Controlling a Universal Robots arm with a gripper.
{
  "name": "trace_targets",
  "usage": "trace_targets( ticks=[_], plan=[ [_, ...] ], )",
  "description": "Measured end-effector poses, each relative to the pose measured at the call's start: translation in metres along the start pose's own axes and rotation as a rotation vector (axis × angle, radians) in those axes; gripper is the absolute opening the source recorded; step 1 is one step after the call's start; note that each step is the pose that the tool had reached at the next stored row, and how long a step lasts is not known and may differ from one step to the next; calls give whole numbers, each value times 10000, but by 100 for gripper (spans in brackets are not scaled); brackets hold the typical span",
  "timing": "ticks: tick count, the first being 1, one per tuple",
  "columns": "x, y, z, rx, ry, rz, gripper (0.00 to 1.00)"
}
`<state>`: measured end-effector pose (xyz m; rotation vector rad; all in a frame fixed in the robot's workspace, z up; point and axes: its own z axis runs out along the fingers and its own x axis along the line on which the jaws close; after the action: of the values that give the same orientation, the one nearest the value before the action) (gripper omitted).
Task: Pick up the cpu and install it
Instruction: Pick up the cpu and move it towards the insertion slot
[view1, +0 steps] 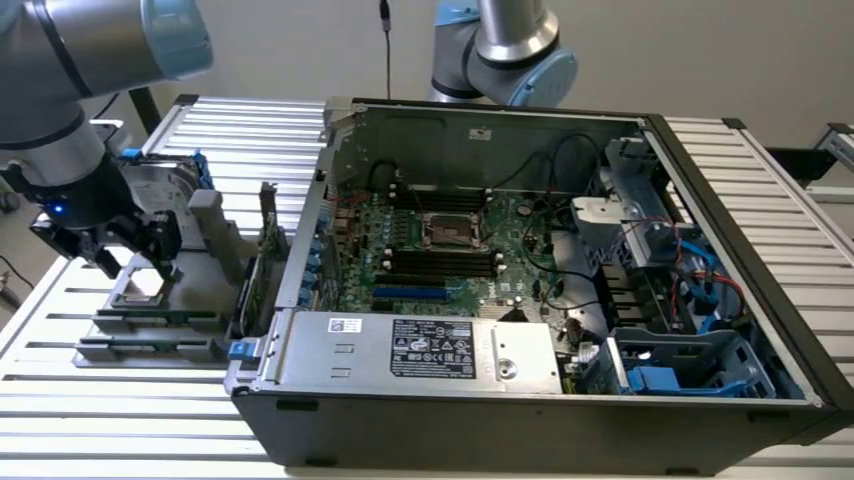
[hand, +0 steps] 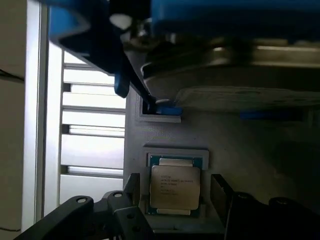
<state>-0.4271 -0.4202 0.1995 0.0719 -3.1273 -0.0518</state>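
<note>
The robot arm's black claw (view1: 134, 272) is hovering with its jaws spread wide, and the small, flat, square, silver-topped cpu (hand: 175, 186) is lying between its fingers, seated in a grey holder (hand: 250, 145).

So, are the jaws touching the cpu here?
Apart. The wrist view shows the open jaws standing either side of the cpu, with a strip of grey holder visible between each jaw and the chip's edge.

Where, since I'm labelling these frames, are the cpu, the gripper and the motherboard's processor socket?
cpu (hand: 175, 186): wrist view, centre of its metal top.
gripper (view1: 136, 270): exterior view, midway between its fingertips.
processor socket (view1: 450, 232): exterior view, middle of the socket.
</note>
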Motion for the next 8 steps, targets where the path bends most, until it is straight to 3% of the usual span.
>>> trace_targets(
  ticks=[8],
  plan=[
    [-1, -2, 59, 122, 17, 3, 67]
  ],
)
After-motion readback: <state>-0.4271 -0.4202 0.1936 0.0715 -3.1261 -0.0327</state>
